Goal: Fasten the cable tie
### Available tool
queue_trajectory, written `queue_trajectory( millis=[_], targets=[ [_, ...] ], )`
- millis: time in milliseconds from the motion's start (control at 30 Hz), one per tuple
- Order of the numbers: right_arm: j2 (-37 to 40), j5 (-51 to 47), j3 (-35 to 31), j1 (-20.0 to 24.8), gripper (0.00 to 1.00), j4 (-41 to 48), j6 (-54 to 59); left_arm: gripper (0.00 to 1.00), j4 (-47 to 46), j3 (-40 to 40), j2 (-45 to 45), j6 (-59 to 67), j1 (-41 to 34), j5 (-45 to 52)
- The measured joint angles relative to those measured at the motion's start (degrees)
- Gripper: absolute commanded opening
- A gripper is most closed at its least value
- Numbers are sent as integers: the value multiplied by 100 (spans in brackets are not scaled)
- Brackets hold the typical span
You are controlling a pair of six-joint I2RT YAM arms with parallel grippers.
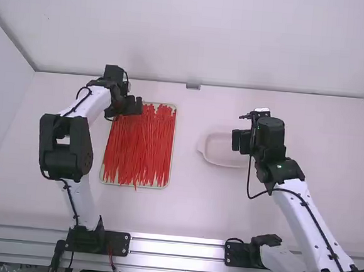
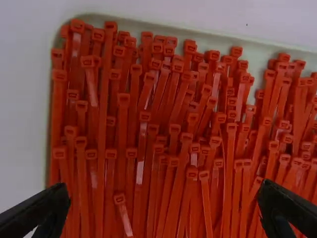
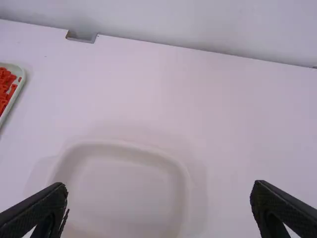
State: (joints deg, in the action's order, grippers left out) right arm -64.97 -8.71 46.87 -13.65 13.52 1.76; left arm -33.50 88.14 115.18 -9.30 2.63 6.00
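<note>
A heap of orange-red cable ties (image 1: 140,146) lies lengthwise on a pale tray (image 1: 172,110) left of the table's middle. Their square heads (image 2: 163,99) crowd the tray's far end. My left gripper (image 1: 125,105) hovers over the far left corner of the heap, open, its fingertips (image 2: 42,210) spread wide with ties below them and nothing held. My right gripper (image 1: 243,141) stands open above a white dish (image 1: 222,150), its fingertips (image 3: 280,206) apart over the dish (image 3: 124,183), which holds nothing.
The back wall runs along the table's far edge, with a small grey bracket (image 1: 193,86) at its middle. Bare white tabletop lies between tray and dish and on the far right. The tray's corner (image 3: 9,89) appears in the right wrist view.
</note>
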Motion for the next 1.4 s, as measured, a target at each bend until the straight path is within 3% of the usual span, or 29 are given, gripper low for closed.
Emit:
queue_trajectory(
  millis=[400, 1400],
  targets=[
    [0, 0, 0, 0, 99, -4, 0, 100, 516, 0, 293, -101, 0, 0],
    [0, -4, 0, 0, 99, 2, 0, 84, 1471, 0, 901, -295, 0, -28]
  ],
)
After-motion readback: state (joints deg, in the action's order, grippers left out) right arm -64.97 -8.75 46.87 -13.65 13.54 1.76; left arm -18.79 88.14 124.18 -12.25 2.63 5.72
